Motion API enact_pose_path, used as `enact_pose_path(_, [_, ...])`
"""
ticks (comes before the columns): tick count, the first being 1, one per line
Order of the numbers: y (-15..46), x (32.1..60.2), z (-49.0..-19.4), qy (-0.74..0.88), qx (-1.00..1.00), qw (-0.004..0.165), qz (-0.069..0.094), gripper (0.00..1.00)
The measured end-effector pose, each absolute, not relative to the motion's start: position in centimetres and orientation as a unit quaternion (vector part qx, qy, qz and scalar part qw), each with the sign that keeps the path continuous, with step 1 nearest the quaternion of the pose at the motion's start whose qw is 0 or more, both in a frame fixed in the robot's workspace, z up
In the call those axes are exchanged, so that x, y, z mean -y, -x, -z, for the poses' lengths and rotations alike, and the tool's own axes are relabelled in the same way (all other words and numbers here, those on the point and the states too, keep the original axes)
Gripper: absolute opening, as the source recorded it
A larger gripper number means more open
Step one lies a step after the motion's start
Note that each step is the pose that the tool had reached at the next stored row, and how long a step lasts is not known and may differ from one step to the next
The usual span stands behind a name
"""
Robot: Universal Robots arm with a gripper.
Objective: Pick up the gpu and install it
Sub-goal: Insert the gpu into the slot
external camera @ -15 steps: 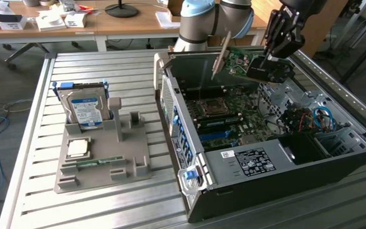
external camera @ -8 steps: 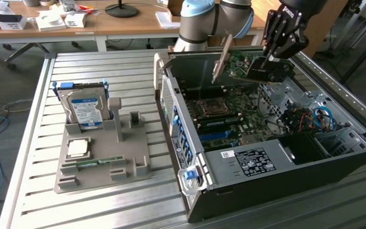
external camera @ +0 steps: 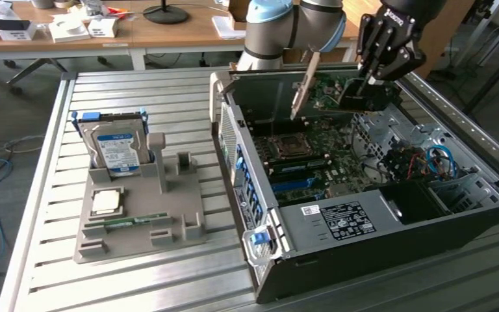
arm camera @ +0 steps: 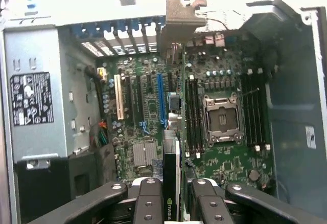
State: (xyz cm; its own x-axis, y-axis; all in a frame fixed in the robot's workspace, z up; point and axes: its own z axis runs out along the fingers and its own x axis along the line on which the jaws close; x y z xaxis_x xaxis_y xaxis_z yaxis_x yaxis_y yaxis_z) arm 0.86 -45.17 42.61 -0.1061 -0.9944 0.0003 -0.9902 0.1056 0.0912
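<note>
The one mark I can read plainly is the NVIDIA name with its eye logo, on the black top edge of the graphics card (arm camera: 171, 180). White lettering on the black body of the gripper (external camera: 360, 96) looks like ROBOTIQ. The power supply (external camera: 306, 229) carries a black-and-white rating label (external camera: 347, 221) crowded with approval marks, with a small white barcode sticker (external camera: 310, 210) beside it; the print is too fine to make out. The hard drive (external camera: 116, 148) has a blue-and-white label, its wording unreadable too.

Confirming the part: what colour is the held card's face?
Black and green; the gpu shows best in the exterior view.
</note>
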Motion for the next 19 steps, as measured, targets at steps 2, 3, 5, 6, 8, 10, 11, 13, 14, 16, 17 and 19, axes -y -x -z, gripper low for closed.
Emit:
enact_pose_path(2, [-0.86,45.17,-42.59,-0.679,0.732,0.031,0.033,0.26])
enact_pose_path(3, [-0.86,45.17,-42.59,-0.685,0.727,0.031,0.033,0.26])
enact_pose_path(5, [-0.86,45.17,-42.57,-0.696,0.716,0.032,0.033,0.26])
enact_pose_path(6, [-0.86,45.17,-42.56,-0.702,0.711,0.032,0.032,0.26])
enact_pose_path(8, [-0.86,45.17,-42.55,-0.710,0.703,0.033,0.032,0.26])
enact_pose_path(10, [-0.81,45.17,-42.48,-0.712,0.701,0.032,0.032,0.26])
enact_pose_path(11, [-0.80,45.16,-42.41,-0.714,0.699,0.032,0.031,0.26])
enact_pose_path(13, [-0.77,45.16,-42.27,-0.718,0.695,0.031,0.030,0.26])
enact_pose_path(14, [-0.75,45.17,-42.19,-0.719,0.693,0.030,0.029,0.26])
enact_pose_path(16, [-0.71,45.17,-42.03,-0.722,0.690,0.028,0.026,0.26])
enact_pose_path(17, [-0.67,45.17,-42.00,-0.724,0.689,0.028,0.026,0.26])
enact_pose_path(19, [-0.66,45.17,-42.01,-0.724,0.688,0.028,0.026,0.26])
